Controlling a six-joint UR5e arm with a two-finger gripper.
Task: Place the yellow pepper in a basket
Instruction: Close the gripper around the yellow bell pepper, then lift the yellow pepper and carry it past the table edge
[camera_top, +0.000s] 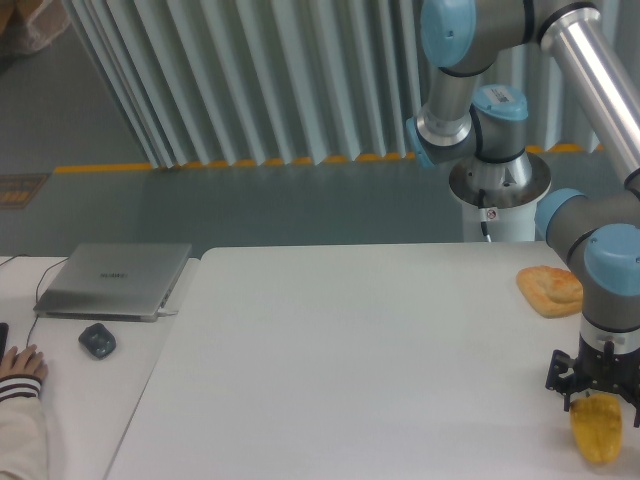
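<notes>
**Yellow pepper at the table's near right corner**

The yellow pepper (596, 430) is seen at the lower right of the view, with the white table (350, 360) around it, below the dark fingers of the gripper (597, 398). The fingers are open above the pepper. Whether the pepper's underside is touching the tabletop cannot be told. The gripper is pointed straight down, and the arm (600, 90) is seen rising above it and bending back toward its base (498, 185) behind the far edge of the table.

A flat orange-tan bread piece (550, 290) is laid on the table beyond the pepper, well apart from it, near the right edge. On a separate surface to the left, a closed grey laptop (115, 280) is placed, with a dark mouse (97, 341) just in front of it. A person's hand (20, 362) in a striped cuff is rested at the left border.
</notes>
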